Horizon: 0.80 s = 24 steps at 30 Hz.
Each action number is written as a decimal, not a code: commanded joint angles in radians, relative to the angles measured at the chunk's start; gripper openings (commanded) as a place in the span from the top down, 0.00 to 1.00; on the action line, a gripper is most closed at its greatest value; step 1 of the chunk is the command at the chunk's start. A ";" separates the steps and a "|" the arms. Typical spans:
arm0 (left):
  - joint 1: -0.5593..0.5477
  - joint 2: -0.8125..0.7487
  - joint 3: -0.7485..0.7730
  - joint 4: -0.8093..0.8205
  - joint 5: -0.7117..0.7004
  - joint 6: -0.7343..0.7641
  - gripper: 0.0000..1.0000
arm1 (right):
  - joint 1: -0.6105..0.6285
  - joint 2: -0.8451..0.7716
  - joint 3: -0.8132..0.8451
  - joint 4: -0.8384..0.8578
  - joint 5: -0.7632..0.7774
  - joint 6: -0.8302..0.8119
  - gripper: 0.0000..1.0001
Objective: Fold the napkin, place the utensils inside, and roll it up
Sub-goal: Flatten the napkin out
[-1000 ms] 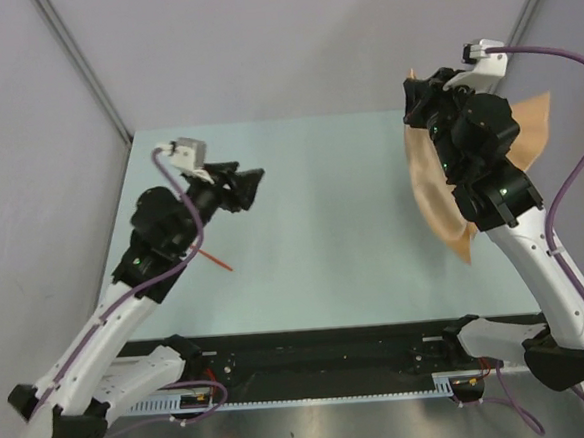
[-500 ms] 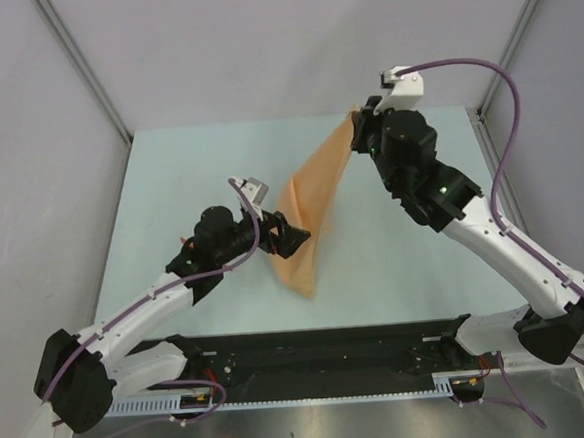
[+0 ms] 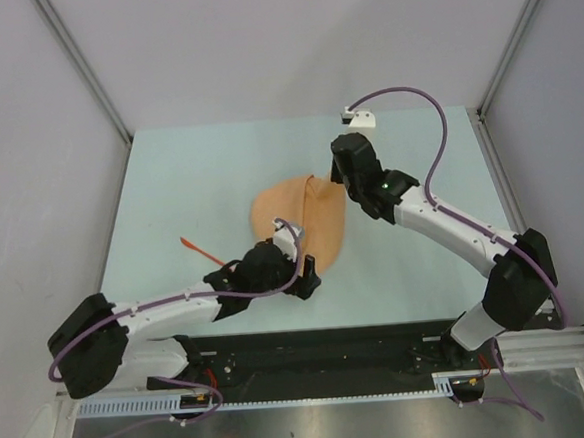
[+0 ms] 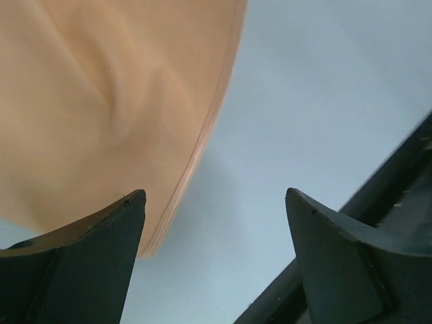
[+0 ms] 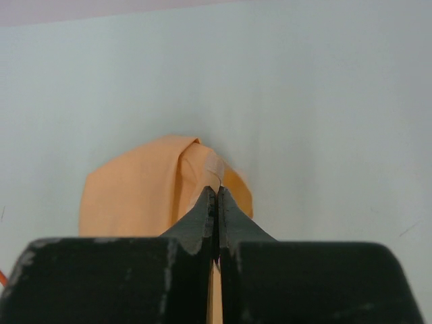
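Note:
The peach-orange napkin (image 3: 300, 218) lies rumpled in the middle of the pale table. My right gripper (image 3: 335, 179) is shut on its far right corner; in the right wrist view the cloth (image 5: 145, 196) is pinched between the closed fingertips (image 5: 217, 191). My left gripper (image 3: 309, 275) is open and empty at the napkin's near edge; the left wrist view shows the hem (image 4: 196, 155) by the left finger (image 4: 101, 263), over bare table. The orange-red utensil (image 3: 202, 250) lies on the table left of the napkin.
The black rail (image 3: 331, 352) runs along the near table edge, close under my left gripper; it also shows in the left wrist view (image 4: 378, 202). Grey walls stand on three sides of the table (image 3: 218, 164).
My right gripper has carried the napkin from the right edge down to the table's middle. My left arm has swung right and low to the napkin's near edge, jaws open.

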 commanded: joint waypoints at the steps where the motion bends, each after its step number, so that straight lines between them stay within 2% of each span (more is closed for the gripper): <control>1: -0.074 0.078 0.077 -0.197 -0.316 -0.047 0.17 | -0.026 -0.017 -0.013 0.037 -0.029 0.060 1.00; 7: -0.163 0.054 0.038 -0.264 -0.474 -0.159 0.18 | -0.071 -0.054 -0.066 0.049 -0.074 0.072 1.00; 15: -0.183 0.112 0.015 -0.280 -0.496 -0.212 0.20 | -0.112 -0.068 -0.083 0.071 -0.129 0.092 1.00; 21: -0.183 0.147 0.014 -0.258 -0.539 -0.216 0.26 | -0.115 -0.071 -0.083 0.074 -0.144 0.093 1.00; 24: -0.182 0.187 0.024 -0.274 -0.577 -0.231 0.34 | -0.115 -0.076 -0.083 0.077 -0.147 0.093 1.00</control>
